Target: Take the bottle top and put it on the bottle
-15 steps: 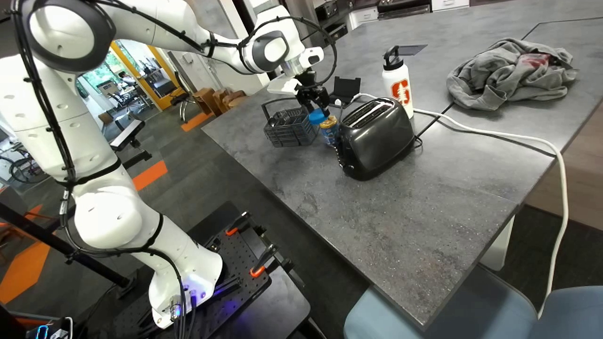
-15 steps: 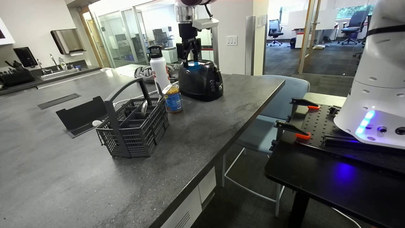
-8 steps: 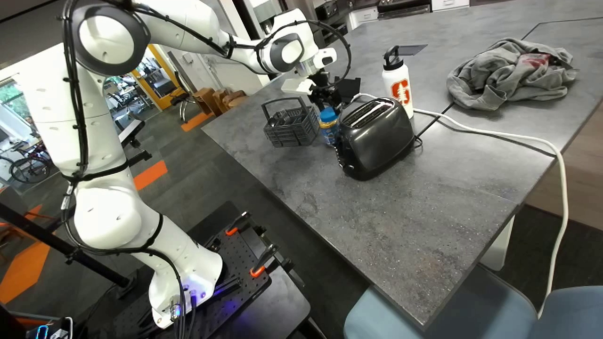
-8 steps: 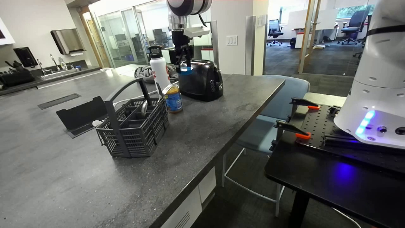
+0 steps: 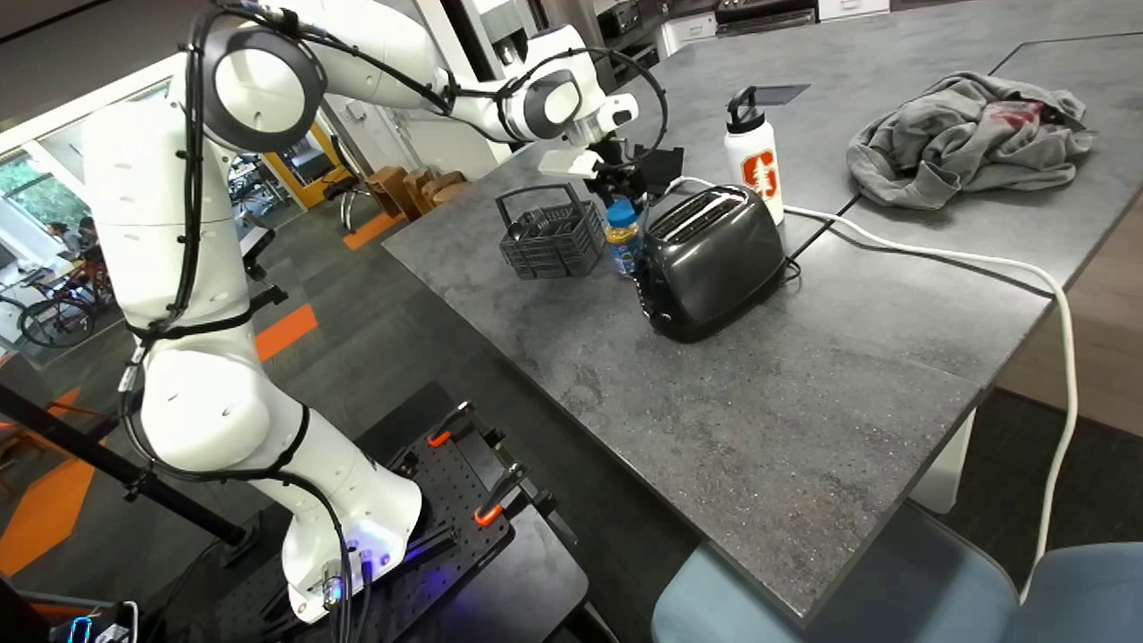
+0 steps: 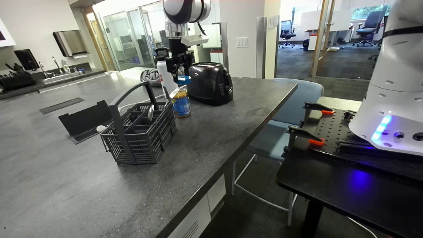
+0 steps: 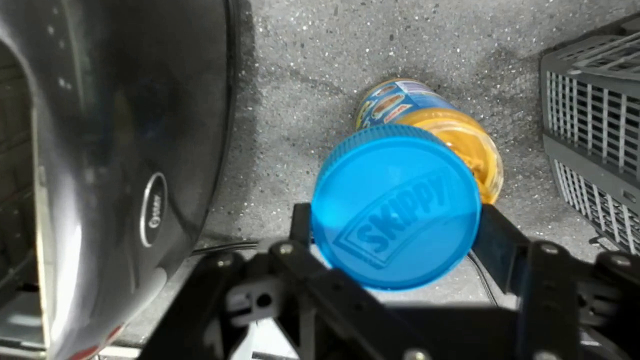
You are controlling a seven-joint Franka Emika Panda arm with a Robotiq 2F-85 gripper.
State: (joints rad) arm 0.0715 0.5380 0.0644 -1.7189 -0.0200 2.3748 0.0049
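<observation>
Blue plastic, the round cap [image 7: 397, 200] was pinched in the black gripper [image 7: 397, 230], spread to its width; below the gripper stood the see-through, blue-labelled jar [image 6: 181, 105], seemingly just apart from the cap.

In the wrist view, the blue bottle top [image 7: 397, 207] says SKIPPY in 6 big letters; the word climbs up to the right with lines around it, blue on blue; the black toaster [image 7: 125, 115] has 1 oval badge [image 7: 153, 209], and the word on it is turned on its side and looks like Oster; the small bottle [image 7: 435, 117] wears a blue label [image 7: 395, 104] with little pictures, but its words are too small to read; in an exterior view, the tall white bottle [image 5: 753, 156] shows 1 big red letter S [image 5: 761, 174] with a tree on it.
</observation>
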